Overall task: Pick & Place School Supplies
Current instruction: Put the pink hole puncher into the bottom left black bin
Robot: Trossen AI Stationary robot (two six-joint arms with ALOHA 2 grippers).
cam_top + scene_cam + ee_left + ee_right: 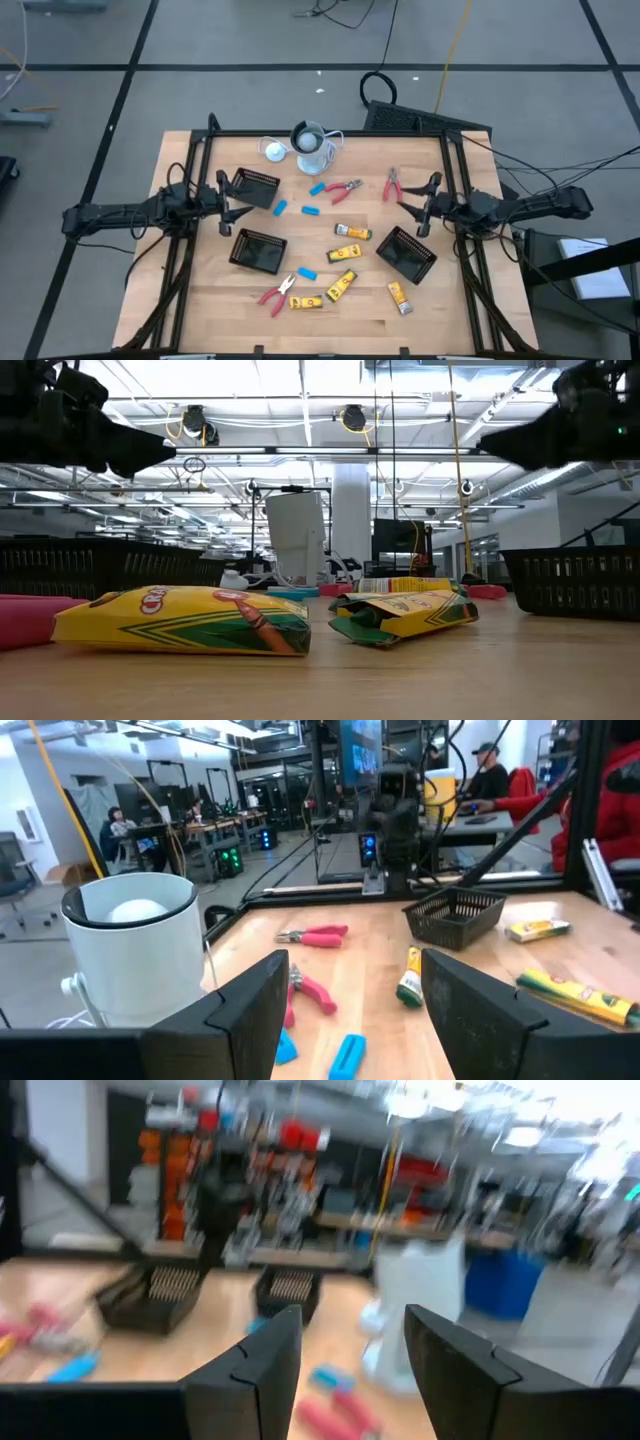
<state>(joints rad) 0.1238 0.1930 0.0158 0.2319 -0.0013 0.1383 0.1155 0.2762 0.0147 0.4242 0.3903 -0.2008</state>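
School supplies lie loose on the wooden table (200, 300): light-blue blocks (311, 212), red-handled pliers (343, 190) and yellow crayon boxes (352, 232), several of each. The low view shows two crayon boxes (185, 620) lying flat close by. My left gripper (225, 207) hovers open at the table's left side, beside a black mesh basket (255, 187), pointing toward the table's middle. In its wrist view (355, 1010) nothing lies between the fingers. My right gripper (415, 210) hovers open at the right side, near a pair of pliers (392, 184), and is likewise empty (350, 1370).
Two more black mesh baskets stand at the near left (258, 250) and near right (405, 253). A white round cup with a cable (312, 145) stands at the far middle. A black frame (320, 133) borders the table. People sit in the room beyond.
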